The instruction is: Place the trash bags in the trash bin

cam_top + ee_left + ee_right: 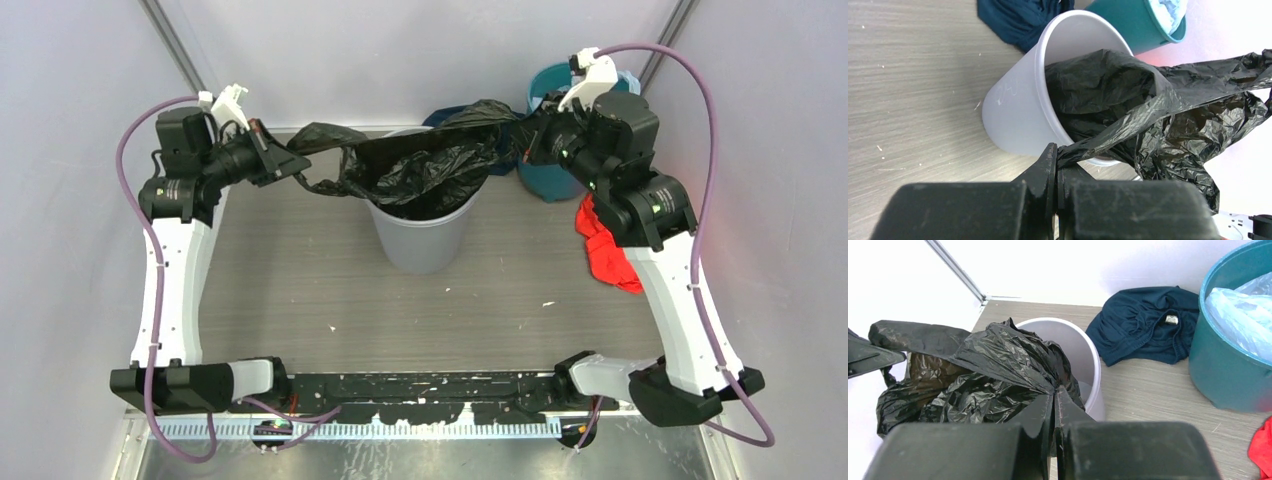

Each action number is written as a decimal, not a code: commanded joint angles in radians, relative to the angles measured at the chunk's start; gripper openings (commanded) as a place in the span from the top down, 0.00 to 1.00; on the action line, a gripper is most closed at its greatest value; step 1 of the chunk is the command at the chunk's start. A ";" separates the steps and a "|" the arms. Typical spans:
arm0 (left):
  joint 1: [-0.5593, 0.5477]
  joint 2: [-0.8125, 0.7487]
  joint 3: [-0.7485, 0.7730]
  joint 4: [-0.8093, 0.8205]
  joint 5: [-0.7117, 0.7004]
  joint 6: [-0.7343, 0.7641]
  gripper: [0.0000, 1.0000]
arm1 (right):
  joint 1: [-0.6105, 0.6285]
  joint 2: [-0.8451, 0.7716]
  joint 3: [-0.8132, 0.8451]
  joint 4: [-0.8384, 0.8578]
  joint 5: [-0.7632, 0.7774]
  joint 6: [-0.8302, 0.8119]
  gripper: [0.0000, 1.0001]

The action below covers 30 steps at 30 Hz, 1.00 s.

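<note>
Plastic this thin looks light, soft and slippery. The black trash bag [430, 165] hangs stretched over the grey trash bin [420, 245], partly inside. At nine o'clock of the bin, the left gripper [283, 160] pinches one edge. At three o'clock, the right gripper [522, 142] pinches the other. The edges seem the best place to hold.

One black bag [430, 170]. Two bins: one grey bin [420, 245], one teal bin [540, 182]. One blue bag [1243, 310], one navy cloth [1143, 322], one red cloth [605, 250], one table [300, 290].
</note>
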 commanded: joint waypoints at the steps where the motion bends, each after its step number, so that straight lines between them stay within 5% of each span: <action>1: 0.008 0.001 0.067 0.027 0.030 -0.014 1.00 | 0.002 -0.035 0.018 0.044 -0.051 0.032 0.92; 30: 0.004 -0.198 -0.176 0.031 0.112 -0.051 1.00 | 0.030 -0.183 -0.292 -0.068 -0.206 0.174 0.92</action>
